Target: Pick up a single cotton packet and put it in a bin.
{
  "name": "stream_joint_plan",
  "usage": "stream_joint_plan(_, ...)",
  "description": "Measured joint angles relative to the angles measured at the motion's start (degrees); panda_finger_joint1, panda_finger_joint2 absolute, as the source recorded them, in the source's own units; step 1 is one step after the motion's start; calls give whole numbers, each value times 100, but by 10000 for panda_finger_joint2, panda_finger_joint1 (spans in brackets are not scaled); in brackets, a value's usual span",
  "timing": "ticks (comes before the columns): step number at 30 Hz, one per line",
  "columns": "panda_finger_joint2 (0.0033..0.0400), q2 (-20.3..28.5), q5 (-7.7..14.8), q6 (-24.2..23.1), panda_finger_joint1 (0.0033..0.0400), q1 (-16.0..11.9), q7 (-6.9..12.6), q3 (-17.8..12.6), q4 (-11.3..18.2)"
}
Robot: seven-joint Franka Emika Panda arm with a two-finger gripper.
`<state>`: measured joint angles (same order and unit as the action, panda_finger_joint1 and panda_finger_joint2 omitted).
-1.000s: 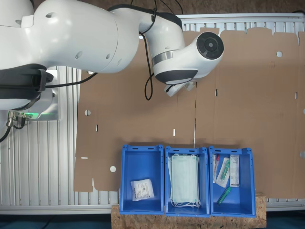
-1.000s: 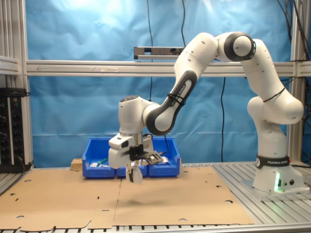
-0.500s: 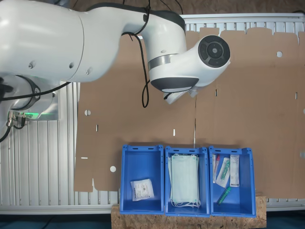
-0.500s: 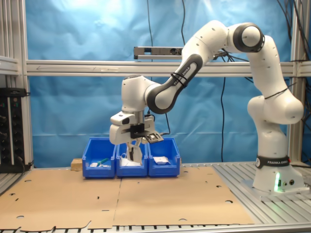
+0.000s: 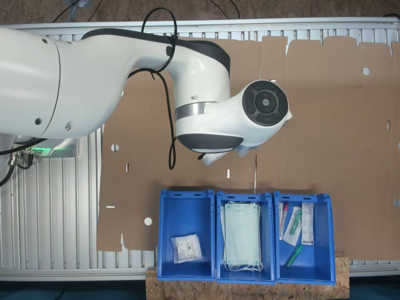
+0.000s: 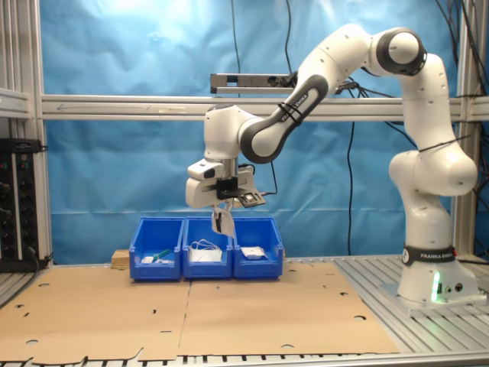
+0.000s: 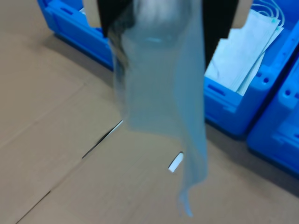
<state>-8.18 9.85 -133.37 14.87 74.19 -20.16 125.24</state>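
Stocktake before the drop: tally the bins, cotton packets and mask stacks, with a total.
Blue bins: 3
Cotton packets: 2, one in a bin, one hanging from the fingers
Face mask stacks: 1
Total: 6

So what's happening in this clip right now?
The robot arm is carrying a small pale packet that hangs from its gripper, in the air above the cardboard sheet, just short of a row of three blue bins. In the first exterior view, one end bin already holds a white packet, the middle bin holds face masks, and the other end bin holds tubes and sachets. Nothing has been dropped yet.
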Motion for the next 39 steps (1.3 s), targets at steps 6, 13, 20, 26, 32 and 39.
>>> stream_joint_plan(6, 55, 265, 282, 63, 55, -25, 0, -272, 149)
stream_joint_plan(13, 55, 378, 464, 104, 55, -135, 0, -619, 184)
stream_joint_plan(20, 55, 415, 691, 113, 55, -276, 0, -909, 194)
stream_joint_plan(26, 55, 476, 1029, 116, 55, -365, 0, -1129, 228)
stream_joint_plan(32, 55, 575, 1210, 116, 55, -385, 0, -1307, 301)
stream_joint_plan(39, 55, 770, 1361, 117, 55, -395, 0, -1483, 484)
